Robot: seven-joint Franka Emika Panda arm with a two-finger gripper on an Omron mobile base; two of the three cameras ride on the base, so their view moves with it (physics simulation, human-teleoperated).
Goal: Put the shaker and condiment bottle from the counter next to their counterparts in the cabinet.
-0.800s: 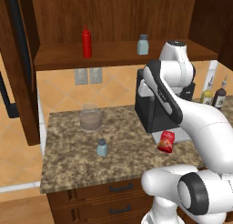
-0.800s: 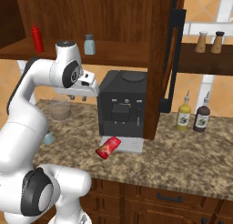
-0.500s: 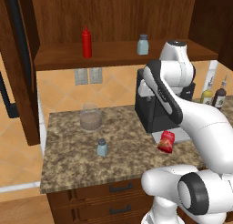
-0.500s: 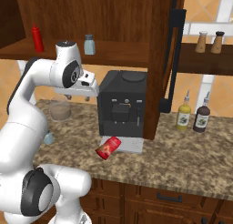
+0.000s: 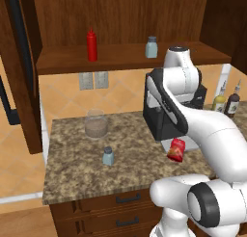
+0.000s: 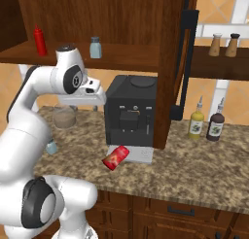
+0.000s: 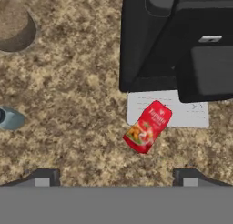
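The condiment bottle [image 7: 148,127], squat and red with a yellow-orange label, lies on its side on the counter [image 5: 72,173], its top over the coffee machine's grey drip tray; it also shows in the base views [image 5: 176,150] [image 6: 115,158]. The small pale shaker [image 5: 108,156] stands upright further left on the counter [image 7: 10,118] [image 6: 51,146]. My gripper [image 7: 116,177] hangs high above the counter, pointing down, open and empty, roughly over the red bottle; its hand [image 6: 90,96] is beside the coffee machine. In the cabinet [image 5: 120,58] stand a tall red squeeze bottle [image 5: 91,45] and a twin shaker [image 5: 151,47].
A black coffee machine [image 6: 131,114] stands at the back of the counter, right by my hand. A glass jar [image 5: 95,124] sits behind the shaker. Two sauce bottles [image 6: 196,124] [image 6: 215,126] stand to the right, past the cabinet's side wall.
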